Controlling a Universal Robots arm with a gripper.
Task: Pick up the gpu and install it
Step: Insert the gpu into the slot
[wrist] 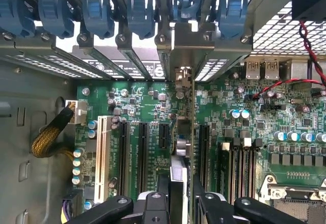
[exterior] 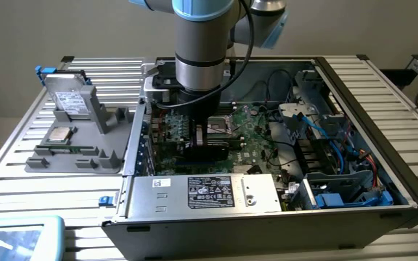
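The gpu (exterior: 213, 151) is a flat black card held upright inside the open computer case (exterior: 369, 98), low over the green motherboard (exterior: 256, 130). My gripper (exterior: 207, 136) is shut on its upper edge. In the wrist view the gpu (wrist: 179, 165) appears edge-on, running from between my fingertips (wrist: 153, 203) toward its silver bracket (wrist: 186, 35) at the case's rear wall. It stands in line with the black expansion slots (wrist: 141, 152), beside a short black slot (wrist: 164, 135). My gripper (wrist: 179, 197) clamps the card from both sides. Whether the card's edge sits in a slot is hidden.
A labelled silver power supply (exterior: 209, 193) sits at the case front. Blue and black cables (exterior: 339, 147) crowd the exterior view's right. A grey fixture (exterior: 78, 155) outside holds a silver drive (exterior: 74, 100) and a processor chip (exterior: 61, 134). Blue clips (wrist: 97, 10) line the rear, with red-black wires (wrist: 305, 56) and a yellow braided cable (wrist: 48, 137).
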